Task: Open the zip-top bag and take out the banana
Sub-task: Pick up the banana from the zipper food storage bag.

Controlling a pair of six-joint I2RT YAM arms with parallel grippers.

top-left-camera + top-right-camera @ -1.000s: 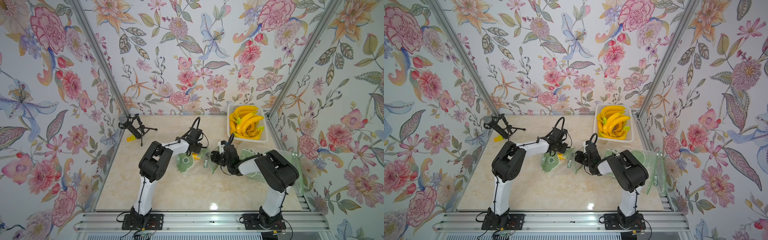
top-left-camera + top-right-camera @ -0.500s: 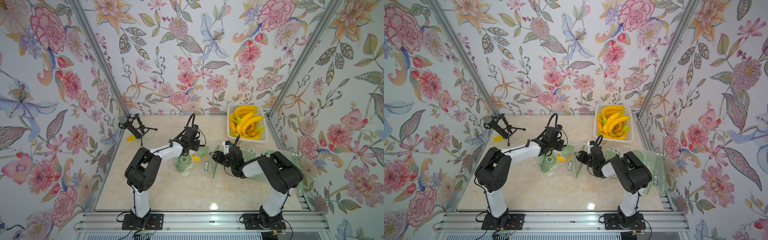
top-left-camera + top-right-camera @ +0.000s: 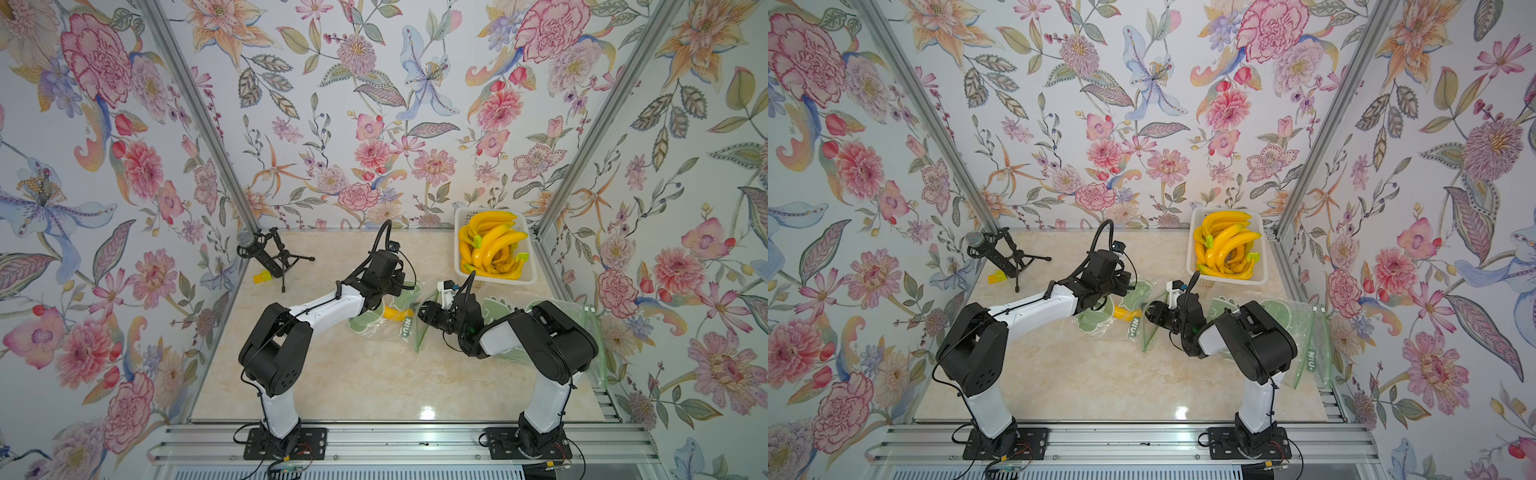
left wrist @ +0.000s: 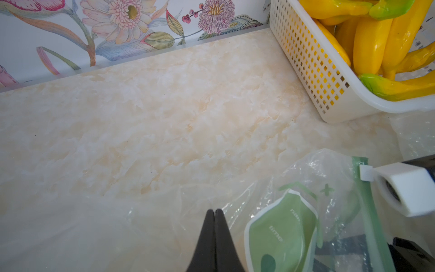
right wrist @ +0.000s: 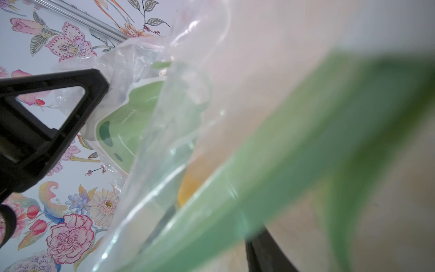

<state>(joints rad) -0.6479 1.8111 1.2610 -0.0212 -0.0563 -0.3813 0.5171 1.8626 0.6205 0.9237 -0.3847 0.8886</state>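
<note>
Floral wallpaper closes in three sides of a pale marble tabletop (image 3: 374, 382), where both arms reach inward to meet over the zip-top bag (image 3: 388, 328), which lies crumpled near the middle of the table. The left gripper (image 4: 214, 212) has its jaws pressed together, and by the wrist views it is pinching the bag's clear film at the side away from the opening. The right gripper (image 3: 426, 313) sits at the green zip strip (image 5: 282, 176). That strip blurs across its own camera, but its jaws are spread, not gripping. In both top views the strip stands up in a narrow V, so the mouth looks parted and the opening step seems to be in hand. The banana (image 3: 392, 312) shows as a yellow patch inside the bag, between the two grippers. The next move likely calls for a wider mouth while the left side anchors the film, then a reach inside for the fruit. Slack, slippery plastic is the main obstacle. A white basket (image 3: 498, 279) of bananas stands just behind the right arm, spare bags (image 3: 1308, 332) lie under its elbow, and a microphone stand (image 3: 266, 253) and small yellow block (image 3: 262, 276) sit well apart at the left rear.
</note>
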